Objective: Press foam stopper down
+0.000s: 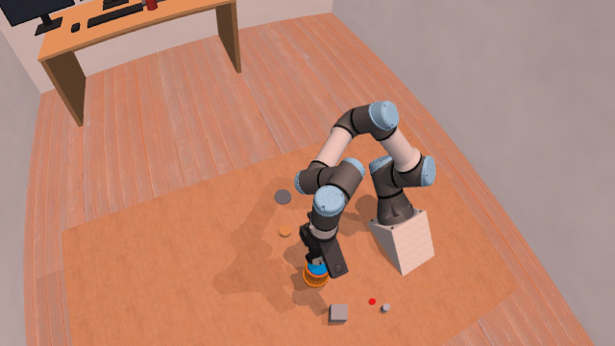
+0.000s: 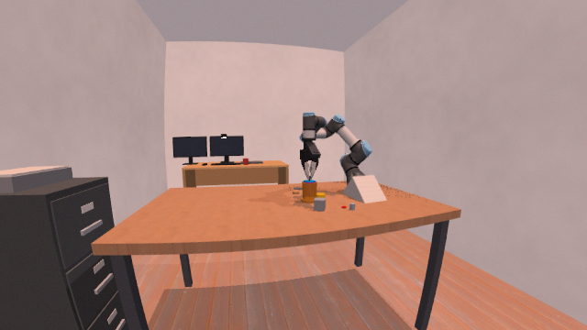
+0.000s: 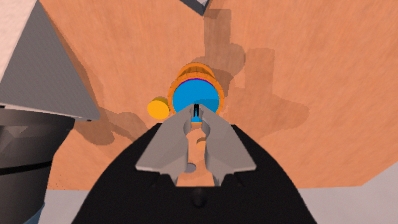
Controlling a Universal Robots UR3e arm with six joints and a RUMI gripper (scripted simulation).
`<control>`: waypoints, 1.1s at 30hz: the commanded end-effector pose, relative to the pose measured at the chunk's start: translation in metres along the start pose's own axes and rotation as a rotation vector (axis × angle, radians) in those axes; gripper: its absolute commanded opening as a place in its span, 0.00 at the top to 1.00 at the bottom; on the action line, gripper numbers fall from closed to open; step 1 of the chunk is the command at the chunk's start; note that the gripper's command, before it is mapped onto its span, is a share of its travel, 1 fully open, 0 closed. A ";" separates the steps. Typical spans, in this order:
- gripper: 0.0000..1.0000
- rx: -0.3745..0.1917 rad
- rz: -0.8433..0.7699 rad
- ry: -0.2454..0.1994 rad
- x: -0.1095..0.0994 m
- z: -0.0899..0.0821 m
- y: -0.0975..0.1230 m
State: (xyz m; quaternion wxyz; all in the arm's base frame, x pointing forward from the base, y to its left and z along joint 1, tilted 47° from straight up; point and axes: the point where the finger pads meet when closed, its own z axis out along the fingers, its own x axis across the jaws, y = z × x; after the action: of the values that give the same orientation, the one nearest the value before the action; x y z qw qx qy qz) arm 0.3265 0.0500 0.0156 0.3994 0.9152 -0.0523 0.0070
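An orange jar (image 1: pixel 315 278) stands upright on the table, also seen in the exterior view (image 2: pixel 309 192) and in the wrist view (image 3: pixel 196 82). A blue foam stopper (image 3: pixel 196 98) (image 2: pixel 309 182) fills its mouth, and its top shows a little above the rim. My gripper (image 3: pixel 196 104) is shut and empty, pointing straight down over the stopper, its fingertips (image 2: pixel 309 178) right at the stopper's top. Whether the tips touch the foam is too fine to tell.
A grey cube (image 1: pixel 338 312), a small red dot (image 1: pixel 372 301) and a small grey cylinder (image 1: pixel 385 308) lie in front of the jar. A small orange cylinder (image 1: pixel 284 231) and a dark grey disc (image 1: pixel 282 196) lie behind. The arm's white base block (image 1: pixel 404 241) stands to the right.
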 end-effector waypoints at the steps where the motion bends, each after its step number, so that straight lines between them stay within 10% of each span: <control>1: 1.00 -0.001 0.001 0.000 0.000 -0.009 0.000; 33: 1.00 -0.001 0.001 0.000 0.000 -0.044 0.000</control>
State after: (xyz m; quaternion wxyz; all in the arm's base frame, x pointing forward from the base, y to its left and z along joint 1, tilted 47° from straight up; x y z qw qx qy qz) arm 0.3278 0.0819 0.0452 0.4001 0.9150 -0.0526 0.0061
